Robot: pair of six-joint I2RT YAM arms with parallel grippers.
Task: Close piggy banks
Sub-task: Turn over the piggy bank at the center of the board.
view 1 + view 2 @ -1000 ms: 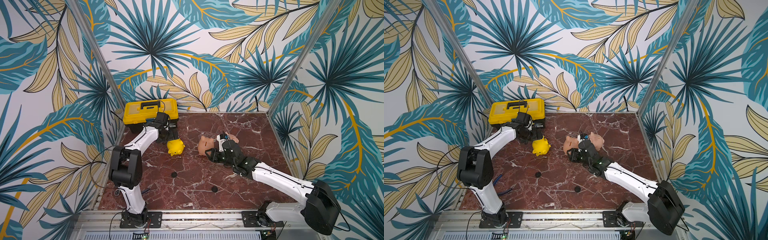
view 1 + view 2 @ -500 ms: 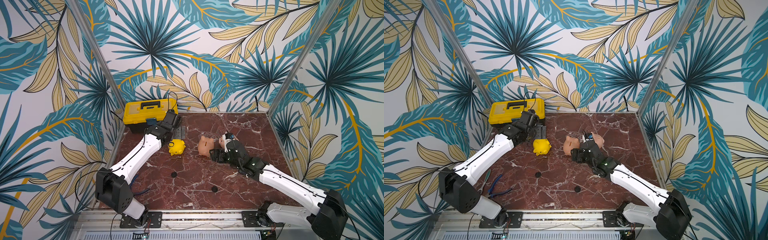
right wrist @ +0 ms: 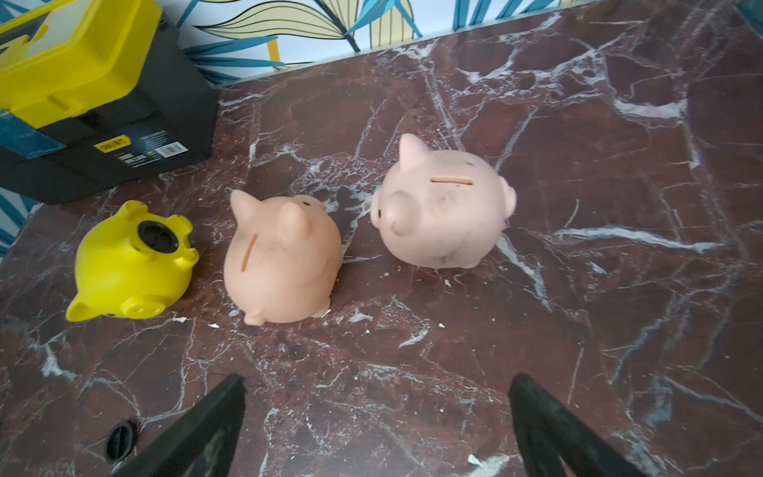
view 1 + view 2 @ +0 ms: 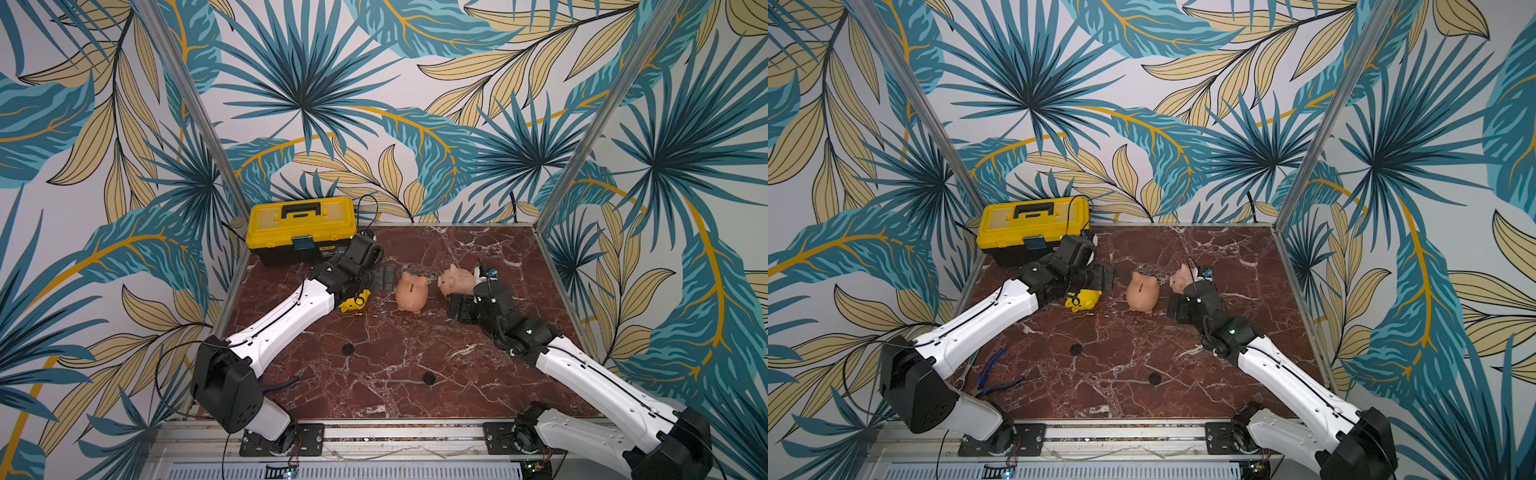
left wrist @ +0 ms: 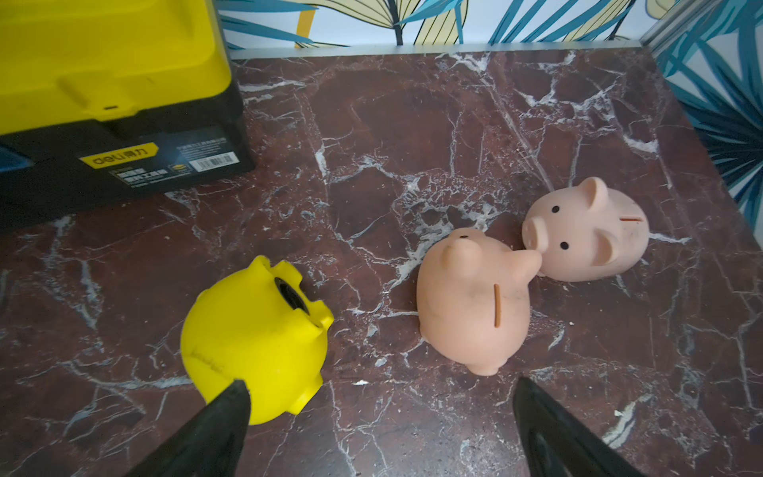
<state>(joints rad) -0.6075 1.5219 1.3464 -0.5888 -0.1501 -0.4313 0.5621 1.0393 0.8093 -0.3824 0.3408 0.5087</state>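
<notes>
Yellow-and-black toolbox [image 4: 301, 230] sits at the back; two black discs [image 4: 348, 349] lie nearer.

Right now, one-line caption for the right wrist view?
Open right pincer facing yellow pig on its side, peach pig and pink pig upright, toolbox beyond.

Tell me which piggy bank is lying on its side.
The yellow piggy bank, nearest the toolbox: it is tipped over, its round belly opening showing. The peach-orange piggy bank and the pale pink piggy bank stand upright, slots up.
</notes>
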